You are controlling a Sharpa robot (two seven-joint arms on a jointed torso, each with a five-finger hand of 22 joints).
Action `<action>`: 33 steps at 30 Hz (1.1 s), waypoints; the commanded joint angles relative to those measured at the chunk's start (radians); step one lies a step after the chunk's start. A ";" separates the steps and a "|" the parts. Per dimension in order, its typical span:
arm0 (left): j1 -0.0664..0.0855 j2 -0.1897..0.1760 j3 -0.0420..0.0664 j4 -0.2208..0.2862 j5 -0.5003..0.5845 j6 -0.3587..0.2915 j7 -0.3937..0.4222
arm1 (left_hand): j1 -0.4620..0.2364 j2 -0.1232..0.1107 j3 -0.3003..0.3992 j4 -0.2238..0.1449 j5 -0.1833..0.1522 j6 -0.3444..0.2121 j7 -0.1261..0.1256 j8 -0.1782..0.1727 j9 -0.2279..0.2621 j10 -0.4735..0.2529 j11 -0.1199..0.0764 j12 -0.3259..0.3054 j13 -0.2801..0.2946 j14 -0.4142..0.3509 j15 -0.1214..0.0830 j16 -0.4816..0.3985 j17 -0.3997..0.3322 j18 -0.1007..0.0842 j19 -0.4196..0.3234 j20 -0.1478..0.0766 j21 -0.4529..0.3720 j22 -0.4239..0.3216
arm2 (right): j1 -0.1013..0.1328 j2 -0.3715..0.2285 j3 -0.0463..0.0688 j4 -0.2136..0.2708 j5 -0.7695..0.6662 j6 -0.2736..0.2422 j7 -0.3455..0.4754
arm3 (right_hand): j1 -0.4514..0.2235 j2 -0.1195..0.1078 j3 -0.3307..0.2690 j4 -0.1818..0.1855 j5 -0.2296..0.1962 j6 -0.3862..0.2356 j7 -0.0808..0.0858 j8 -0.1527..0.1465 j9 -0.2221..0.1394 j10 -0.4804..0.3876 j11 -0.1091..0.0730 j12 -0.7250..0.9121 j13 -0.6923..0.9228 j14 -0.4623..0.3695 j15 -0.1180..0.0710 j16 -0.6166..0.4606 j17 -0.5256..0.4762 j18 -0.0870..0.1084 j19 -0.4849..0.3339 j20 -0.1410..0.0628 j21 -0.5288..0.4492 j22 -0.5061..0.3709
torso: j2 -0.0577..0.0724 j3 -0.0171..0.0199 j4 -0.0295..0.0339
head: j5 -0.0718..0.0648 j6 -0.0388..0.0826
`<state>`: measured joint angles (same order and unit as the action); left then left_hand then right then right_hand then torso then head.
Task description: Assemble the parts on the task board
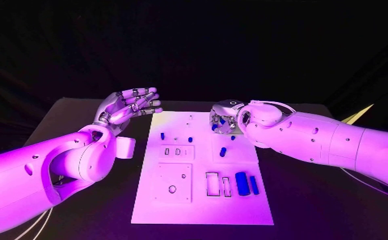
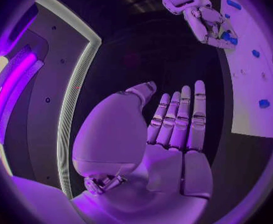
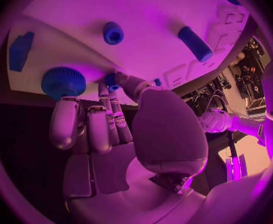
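Observation:
The white task board (image 1: 202, 195) lies mid-table with several blue parts on it. My right hand (image 1: 227, 118) reaches down over the board's far right area. In the right wrist view its thumb and fingertips (image 3: 106, 90) pinch a small blue part (image 3: 113, 79) at the board's surface, beside a round ribbed blue knob (image 3: 63, 82). A blue hex cap (image 3: 113, 33), a blue cylinder (image 3: 195, 43) and a blue block (image 3: 21, 50) lie further on. My left hand (image 1: 129, 105) hovers off the board's far left corner, palm sideways, fingers (image 2: 180, 114) straight and apart, holding nothing.
Two small blue pegs (image 1: 162, 136) stand near the board's far left, a short cylinder (image 1: 223, 151) lies mid-right, and two longer blue bars (image 1: 243, 184) lie by rectangular slots at the near right. Black table (image 1: 307, 195) surrounds the board.

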<state>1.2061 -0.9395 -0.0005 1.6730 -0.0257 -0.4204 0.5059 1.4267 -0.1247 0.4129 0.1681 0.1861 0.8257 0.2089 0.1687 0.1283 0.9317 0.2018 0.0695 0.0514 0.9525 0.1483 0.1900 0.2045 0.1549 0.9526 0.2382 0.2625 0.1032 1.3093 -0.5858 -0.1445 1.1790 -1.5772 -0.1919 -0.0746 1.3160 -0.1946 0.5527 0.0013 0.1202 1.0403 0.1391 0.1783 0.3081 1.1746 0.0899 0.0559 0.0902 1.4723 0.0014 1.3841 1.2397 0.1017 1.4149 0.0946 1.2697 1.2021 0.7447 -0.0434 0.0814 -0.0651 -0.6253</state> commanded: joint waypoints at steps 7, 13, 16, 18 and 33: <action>0.002 0.002 0.001 -0.002 -0.001 0.003 0.001 | -0.006 -0.015 0.021 -0.010 0.017 0.006 0.028 0.014 0.013 0.017 -0.008 -0.004 0.013 0.003 -0.001 0.015 0.015 0.027 0.028 0.000 0.011 0.016 | -0.001 0.000 0.000 0.005 -0.007 -0.075 0.003 | 0.020 0.053 0.085 -0.025 0.017 0.037 -0.011 0.067 0.064 0.095 -0.029 0.026 0.048 0.044 -0.017 0.023 0.013 -0.045 0.048 -0.010 0.093 0.106 | 0.003 0.0003 0.0019 | 0.000 0.001; 0.002 0.002 0.001 -0.003 -0.001 0.003 0.001 | -0.006 -0.015 0.021 -0.010 0.017 0.006 0.028 0.014 0.013 0.017 -0.008 -0.004 0.013 0.003 -0.001 0.015 0.015 0.027 0.028 0.000 0.011 0.016 | 0.000 0.000 0.001 0.029 -0.014 -0.152 -0.002 | 0.020 0.056 0.096 -0.042 0.017 0.034 -0.012 0.084 0.089 0.108 -0.033 0.025 0.059 0.044 -0.021 0.028 0.015 -0.048 0.052 -0.011 0.111 0.128 | 0.004 -0.0011 0.0019 | -0.002 0.006; 0.002 0.003 0.001 -0.005 -0.001 0.003 0.001 | -0.006 -0.015 0.021 -0.010 0.017 0.006 0.028 0.014 0.013 0.017 -0.008 -0.004 0.013 0.003 -0.001 0.015 0.015 0.027 0.028 0.000 0.011 0.016 | 0.002 0.013 0.003 0.030 -0.017 -0.188 -0.013 | 0.018 0.052 0.096 -0.046 0.017 0.034 -0.013 0.088 0.095 0.110 -0.034 0.024 0.062 0.044 -0.022 0.028 0.012 -0.048 0.051 -0.012 0.111 0.129 | 0.005 -0.0012 0.0029 | -0.003 0.011; 0.002 0.004 0.001 -0.005 -0.001 0.003 0.001 | -0.007 -0.014 0.022 -0.011 0.017 0.005 0.029 0.013 0.012 0.016 -0.008 -0.005 0.013 0.001 -0.001 0.014 0.018 0.026 0.029 -0.001 0.014 0.017 | 0.003 0.025 0.004 0.023 -0.020 -0.208 -0.022 | 0.017 0.051 0.096 -0.046 0.017 0.034 -0.013 0.089 0.096 0.110 -0.034 0.023 0.062 0.044 -0.022 0.028 0.013 -0.048 0.051 -0.012 0.111 0.129 | 0.004 -0.0017 0.0046 | -0.003 0.013; 0.002 0.016 0.001 -0.007 -0.001 0.007 0.000 | -0.007 -0.014 0.022 -0.011 0.017 0.005 0.029 0.013 0.012 0.016 -0.008 -0.005 0.013 0.001 -0.001 0.014 0.019 0.026 0.029 -0.002 0.015 0.017 | -0.004 0.134 0.006 -0.076 -0.032 -0.298 -0.052 | 0.013 0.048 0.097 -0.049 0.017 0.030 -0.011 0.091 0.102 0.107 -0.032 0.019 0.063 0.043 -0.021 0.028 0.012 -0.048 0.049 -0.012 0.111 0.129 | 0.008 -0.0038 0.0114 | -0.003 0.015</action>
<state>1.2064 -0.9262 -0.0004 1.6647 -0.0257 -0.4177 0.5050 1.4267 -0.1247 0.4129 0.1681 0.1861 0.8257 0.2089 0.1687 0.1283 0.9316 0.2018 0.0695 0.0514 0.9525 0.1483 0.1900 0.2088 0.1549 0.9530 0.2382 0.2625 0.1036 1.3062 -0.4549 -0.1387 1.1072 -1.6058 -0.4866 -0.1252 1.3161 -0.1945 0.5829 -0.0239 0.1193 1.0585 0.1313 0.2169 0.3624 1.1992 0.0787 0.0556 0.0902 1.4645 -0.0064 1.3984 1.2398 0.0762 1.4436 0.0839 1.3536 1.2953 0.7524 -0.0464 0.0895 -0.0691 -0.6103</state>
